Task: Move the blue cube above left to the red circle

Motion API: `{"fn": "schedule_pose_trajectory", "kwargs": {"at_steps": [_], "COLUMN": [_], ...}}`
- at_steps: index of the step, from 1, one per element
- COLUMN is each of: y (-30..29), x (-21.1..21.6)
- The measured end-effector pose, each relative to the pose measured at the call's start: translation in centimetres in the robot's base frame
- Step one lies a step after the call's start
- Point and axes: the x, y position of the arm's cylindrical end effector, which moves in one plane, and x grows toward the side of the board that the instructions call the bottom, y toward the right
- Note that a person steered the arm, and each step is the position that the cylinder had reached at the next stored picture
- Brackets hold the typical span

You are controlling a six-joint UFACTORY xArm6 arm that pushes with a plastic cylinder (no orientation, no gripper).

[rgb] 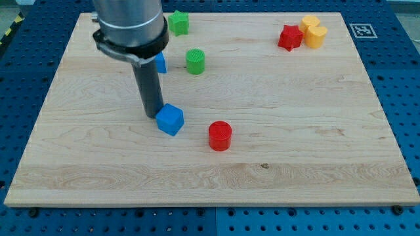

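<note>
At blue cube (170, 119) left edge: my tip (153, 116), touching; red circle (220, 136) right. No gripper, no writing.

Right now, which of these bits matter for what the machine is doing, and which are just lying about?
In the job: blue cube, red circle, my tip touching the cube's left.

Lying about: second blue block, green star, green cylinder, red star, two yellow blocks.

my tip (153, 115) touching blue cube (170, 119) left side | red circle (220, 136) just right
</note>
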Motion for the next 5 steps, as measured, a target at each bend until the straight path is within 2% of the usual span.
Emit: {"fn": "schedule_pose_trajectory", "kwargs": {"at_steps": [1,3,5], "y": [-1.0,-2.0,3.5], "x": [2.1,3.0,3.0]}}
